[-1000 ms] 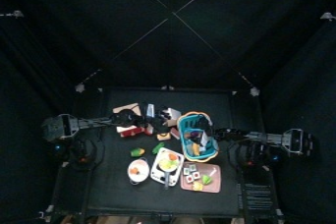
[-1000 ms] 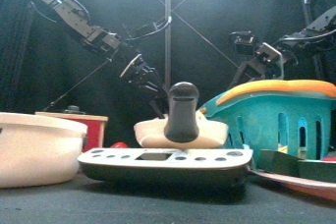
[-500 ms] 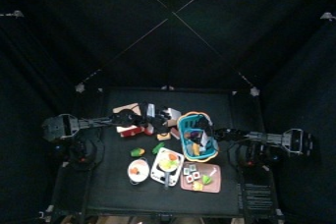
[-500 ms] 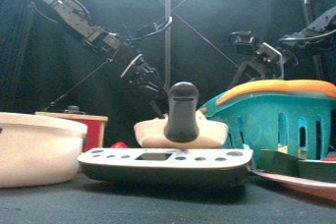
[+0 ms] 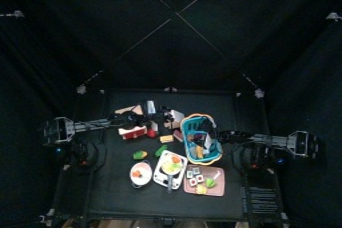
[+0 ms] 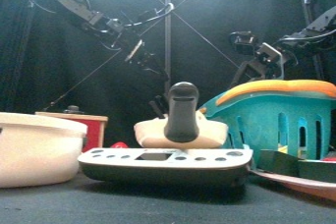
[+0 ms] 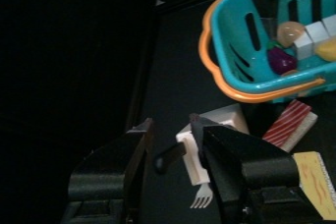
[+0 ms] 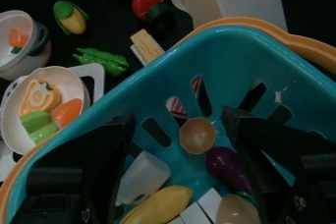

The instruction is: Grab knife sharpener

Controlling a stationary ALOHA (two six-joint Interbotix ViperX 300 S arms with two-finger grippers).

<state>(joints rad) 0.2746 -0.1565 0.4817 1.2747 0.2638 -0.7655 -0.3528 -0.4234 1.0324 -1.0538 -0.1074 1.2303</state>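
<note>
The robot has 2 black arms, the left arm [image 6: 82,14] and the right arm [image 6: 297,37], each built of slim tubular links joined by chunkier blocky housings with thin black cables looping alongside. Each ends in 2 flat, broad matte-black jaws, seen on the left gripper [image 7: 184,159] and the right gripper [image 8: 178,164].

Foreground: white toy stove, white bowl [image 6: 37,147] at left, teal basket [image 6: 280,120] at right; frying pan on top of stove; arms overhead.
</note>
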